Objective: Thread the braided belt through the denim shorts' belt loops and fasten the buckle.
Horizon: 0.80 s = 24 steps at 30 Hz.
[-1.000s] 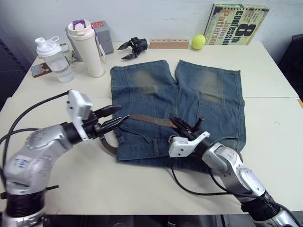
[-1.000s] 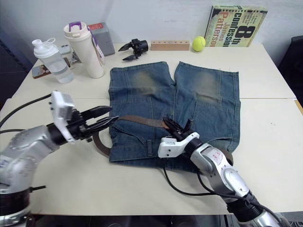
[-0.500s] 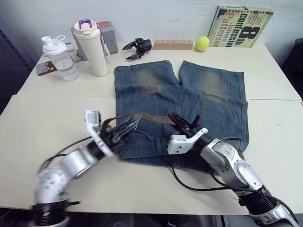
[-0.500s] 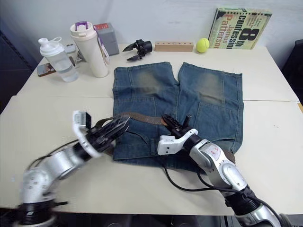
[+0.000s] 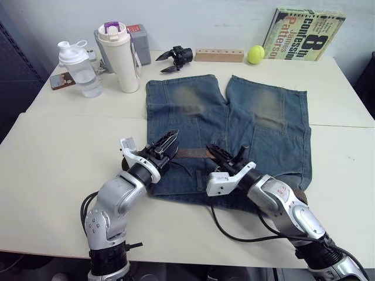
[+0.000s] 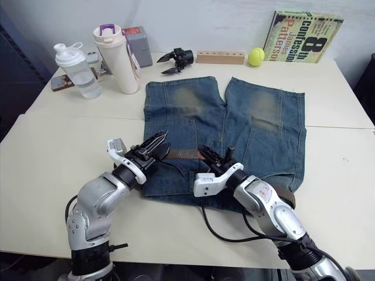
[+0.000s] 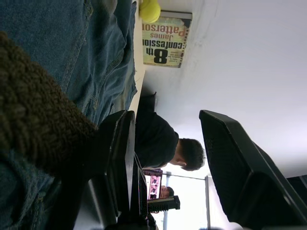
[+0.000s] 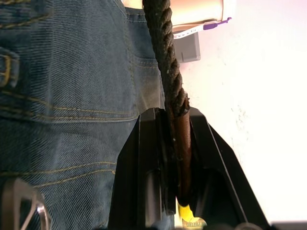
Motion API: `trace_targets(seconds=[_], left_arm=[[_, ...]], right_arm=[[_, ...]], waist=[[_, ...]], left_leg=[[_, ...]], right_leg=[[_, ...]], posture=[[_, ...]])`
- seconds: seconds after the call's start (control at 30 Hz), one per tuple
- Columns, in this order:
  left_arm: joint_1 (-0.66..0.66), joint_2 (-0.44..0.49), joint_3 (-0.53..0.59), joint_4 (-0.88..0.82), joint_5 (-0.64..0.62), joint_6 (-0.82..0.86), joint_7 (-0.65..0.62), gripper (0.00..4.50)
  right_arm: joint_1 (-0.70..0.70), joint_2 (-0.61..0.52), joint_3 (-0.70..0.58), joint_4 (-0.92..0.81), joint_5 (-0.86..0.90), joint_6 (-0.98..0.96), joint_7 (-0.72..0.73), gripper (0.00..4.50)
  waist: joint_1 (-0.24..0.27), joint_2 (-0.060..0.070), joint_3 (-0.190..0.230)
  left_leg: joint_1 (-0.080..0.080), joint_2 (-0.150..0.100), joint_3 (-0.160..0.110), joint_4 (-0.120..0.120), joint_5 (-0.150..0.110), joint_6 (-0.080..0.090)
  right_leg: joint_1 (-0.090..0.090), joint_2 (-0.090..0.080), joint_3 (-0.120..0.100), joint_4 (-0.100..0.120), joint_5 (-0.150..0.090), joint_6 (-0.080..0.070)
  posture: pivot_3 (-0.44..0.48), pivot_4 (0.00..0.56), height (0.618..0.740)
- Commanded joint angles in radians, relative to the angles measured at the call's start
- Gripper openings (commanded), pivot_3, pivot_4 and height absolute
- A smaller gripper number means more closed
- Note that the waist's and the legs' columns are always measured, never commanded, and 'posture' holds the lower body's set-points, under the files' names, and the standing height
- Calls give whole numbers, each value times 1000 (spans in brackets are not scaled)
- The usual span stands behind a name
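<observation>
- Lying flat on the table (image 5: pixel 53 152): denim shorts (image 5: pixel 234 126), waistband toward the robot, legs pointing to the far edge.
- Braided belt (image 5: pixel 190 153) runs across the shorts just above the waistband, between the two grippers.
- Right gripper (image 5: pixel 224 156): fingers pinched on the braided belt; in the right wrist view the tan leather end (image 8: pixel 182 143) sits clamped between them.
- Left gripper (image 5: pixel 166 144): fingers spread, hovering at the belt's left end; one finger looks to be touching the braid (image 7: pixel 33 110), hard to confirm.
- Buckle (image 8: pixel 21 203): probably the metal frame on the denim beside the right gripper.
- Far edge: tumbler (image 5: pixel 120 55), shaker bottle (image 5: pixel 79 67), tennis ball (image 5: pixel 255 54), book (image 5: pixel 307 34).
</observation>
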Motion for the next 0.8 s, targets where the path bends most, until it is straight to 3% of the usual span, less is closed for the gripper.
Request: trace_targets(seconds=[0.03,0.47,0.57,0.67,0.7,0.8], left_arm=[[17,-8,-15,-56,-13,17,16,2419],[-6,-13,-23,-26,-13,29,53,2419],[-7,-21,-20,-23,-13,29,60,1659],[-8,-27,-16,-21,-13,28,64,320],[-9,-29,-15,-21,-13,28,63,82],[-13,-34,-10,-18,-13,28,61,82]], right_arm=[[-8,0,-45,-44,2,0,-6,0],[-8,18,-56,-63,7,8,8,0],[-5,19,-59,-67,6,10,9,0],[-7,20,-58,-71,7,10,12,0],[-7,21,-59,-73,8,10,13,0],[-6,21,-57,-76,9,8,15,0]], waist=[[0,0,0],[2,0,0],[1,0,0],[2,0,0],[2,0,0],[2,0,0]], left_leg=[[0,0,0,0,0,0],[0,0,0,0,0,0],[0,0,0,0,0,0],[0,0,0,0,0,0],[0,0,0,0,0,0],[0,0,0,0,0,0]], right_leg=[[0,0,0,0,0,0],[0,0,-1,0,0,0],[0,0,-1,0,0,0],[0,0,-1,0,0,0],[0,0,-1,0,0,0],[0,0,-1,0,0,0]], posture=[[0,150,657],[0,150,657],[0,150,657],[0,150,657],[0,150,657],[0,150,657]])
